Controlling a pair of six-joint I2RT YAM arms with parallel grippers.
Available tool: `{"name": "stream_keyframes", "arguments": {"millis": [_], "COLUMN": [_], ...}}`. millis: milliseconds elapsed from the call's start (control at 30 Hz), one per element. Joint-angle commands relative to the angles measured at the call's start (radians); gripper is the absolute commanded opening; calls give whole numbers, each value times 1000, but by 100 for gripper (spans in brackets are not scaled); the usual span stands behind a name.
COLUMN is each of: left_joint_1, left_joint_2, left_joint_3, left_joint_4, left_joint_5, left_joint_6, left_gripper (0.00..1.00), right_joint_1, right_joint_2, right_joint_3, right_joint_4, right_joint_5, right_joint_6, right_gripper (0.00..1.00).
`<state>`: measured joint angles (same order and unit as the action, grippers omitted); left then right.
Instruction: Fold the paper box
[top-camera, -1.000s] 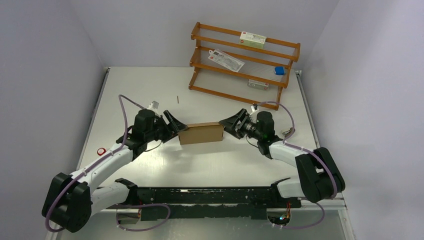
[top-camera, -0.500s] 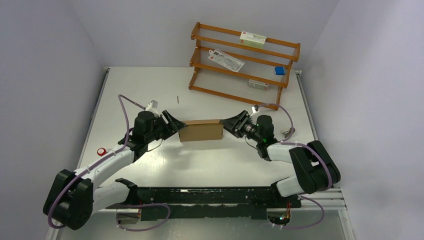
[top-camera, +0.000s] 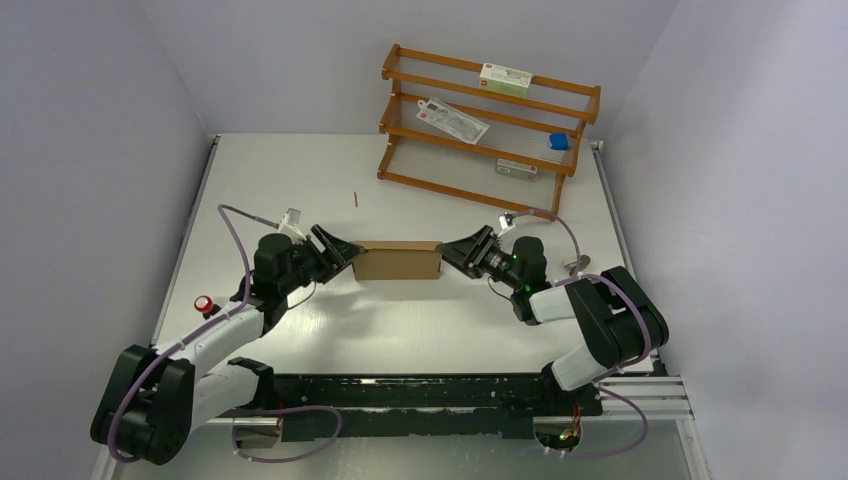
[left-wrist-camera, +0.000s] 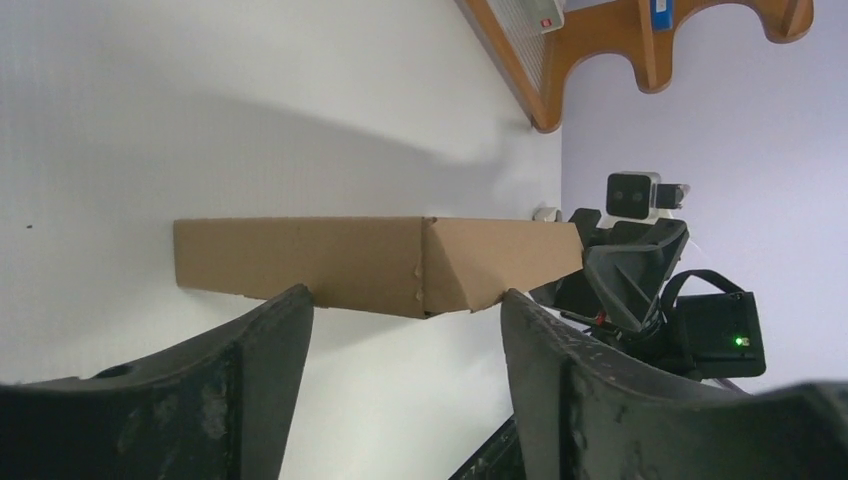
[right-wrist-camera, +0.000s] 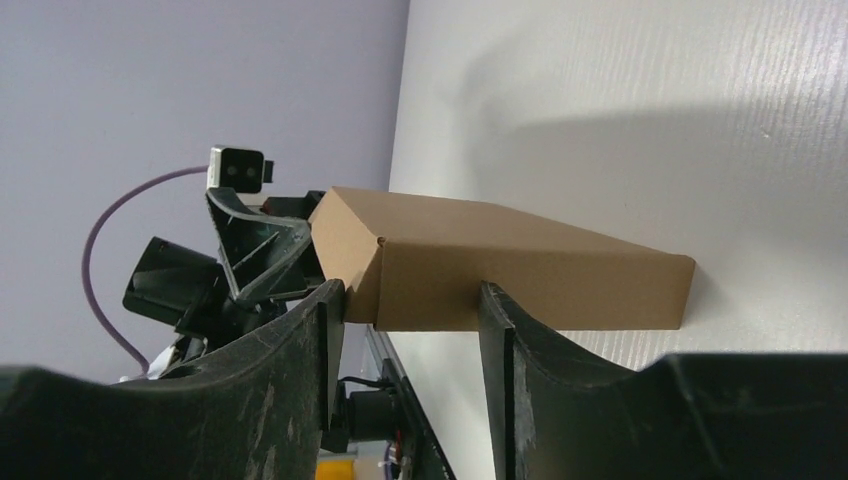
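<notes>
Where the paper box (top-camera: 400, 261) lies: held up off the white tabletop (top-camera: 300, 180), near the middle of the overhead frame. It is a shallow brown rectangular box with its long side running left to right.
Left pincer (top-camera: 349, 257): at the box's left end, jaws spread wide. In the wrist view the box reaches past both fingers (left-wrist-camera: 265, 345), and the pincer holds its end.
Right pincer (top-camera: 446, 255): at the box's right end, jaws partly closed, tips by the cardboard edge, clamping the box.
Contact: both pincers' tips touch the cardboard.
Wooden rack (top-camera: 490, 125): upper right of the overhead frame, well apart from the box, with small packets on its shelves.
</notes>
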<state>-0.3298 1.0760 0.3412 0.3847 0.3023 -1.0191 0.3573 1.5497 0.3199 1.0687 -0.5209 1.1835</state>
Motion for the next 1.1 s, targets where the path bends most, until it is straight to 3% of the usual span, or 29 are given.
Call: {"name": "stream_keyframes", "arguments": {"millis": [0,133,400,600,833,1067], "left_joint_1": [9,18,52,101,122,133], "left_joint_2": [13,-10,-17,-23,34,85], "left_joint_3": [-12,-3,-33,-62,13,18], "left_joint_4": [20,62,176,163,78,104], "left_joint_5": [104,109,119,74,79,94], "left_joint_6": [-60,-91,-172,-177,-94,-82], "left_gripper": [77,87,87,81,76,70], "right_joint_1": [32,33,32,33,34,37], "right_joint_2": [10,-9,-23,-58,-64,-62], "right_joint_3": [-10,11,25,46,50,49], "right_joint_4": [-175,-221,-244,-307,-322,-322], "right_joint_5": [-63,-54,-40,-25,-22,-25], "right_joint_6": [-29,-50,-48,-83,-92,-92], "right_gripper": [28,28,28,28,28,28]}}
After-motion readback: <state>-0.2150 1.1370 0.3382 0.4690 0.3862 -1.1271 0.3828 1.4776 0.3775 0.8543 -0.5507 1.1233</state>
